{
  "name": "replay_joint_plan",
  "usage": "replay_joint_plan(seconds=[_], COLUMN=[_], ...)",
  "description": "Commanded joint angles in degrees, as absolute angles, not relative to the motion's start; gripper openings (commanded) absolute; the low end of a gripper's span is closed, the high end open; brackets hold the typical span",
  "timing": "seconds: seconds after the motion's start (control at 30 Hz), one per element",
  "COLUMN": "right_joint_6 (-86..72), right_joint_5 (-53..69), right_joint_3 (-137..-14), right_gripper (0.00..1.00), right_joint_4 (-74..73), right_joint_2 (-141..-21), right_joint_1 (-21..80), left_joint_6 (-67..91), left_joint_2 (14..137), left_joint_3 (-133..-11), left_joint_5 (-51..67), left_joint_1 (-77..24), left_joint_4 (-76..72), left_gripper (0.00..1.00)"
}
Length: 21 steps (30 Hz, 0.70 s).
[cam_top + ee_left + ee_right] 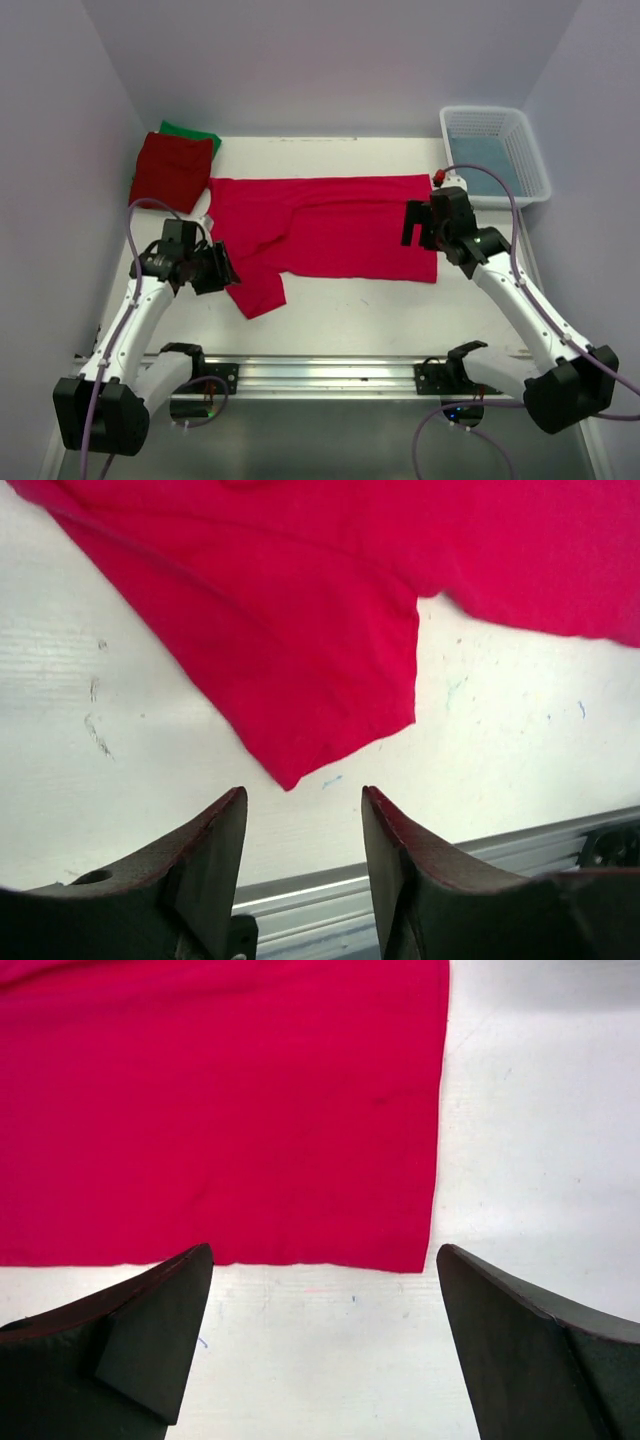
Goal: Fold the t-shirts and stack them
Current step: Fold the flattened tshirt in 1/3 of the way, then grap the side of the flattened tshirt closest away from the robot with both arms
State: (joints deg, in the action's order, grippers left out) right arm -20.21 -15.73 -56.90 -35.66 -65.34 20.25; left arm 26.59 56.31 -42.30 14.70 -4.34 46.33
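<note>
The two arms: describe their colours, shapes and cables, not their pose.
Both the left arm and right arm have white links with black joints and bases. A pale lilac cable loops along each. The left gripper and right gripper are black with wedge-shaped fingers. A small red part sits by the right wrist.

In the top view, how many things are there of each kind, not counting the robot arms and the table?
Soft cloth t-shirts: 4, namely the bright crimson-pink t-shirt spread flat, the darker red t-shirt folded, the green t-shirt beneath the red one, and the blue-grey t-shirt in the basket.
White latticed plastic basket: 1
Total: 5
</note>
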Motion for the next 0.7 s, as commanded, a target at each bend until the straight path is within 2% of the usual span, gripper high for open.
replay_joint_plan(seconds=[0.0, 0.23, 0.3, 0.67], right_joint_6=[-22.94, -23.20, -23.20, -22.41], right_joint_5=[-14.94, -13.10, -12.83, -13.27], right_joint_3=[-55.21, -51.77, -51.16, -50.80], right_gripper=[0.99, 0.99, 0.99, 0.99], right_joint_4=[-39.37, -38.94, -38.50, -38.58], right_joint_2=[-60.74, -60.99, -61.43, -62.23], right_joint_1=[20.74, 20.74, 20.83, 20.83], left_joint_6=[24.52, 27.50, 28.21, 30.50], left_joint_2=[54.57, 63.45, 66.52, 82.34], left_joint_3=[-42.10, -37.53, -39.89, -52.20], left_joint_5=[14.77, 10.91, 10.21, 2.29], left_joint_1=[-5.79, -14.05, -16.69, -27.32], left_joint_4=[52.64, 45.71, 44.57, 38.15], left_gripper=[0.52, 0.44, 0.41, 0.38])
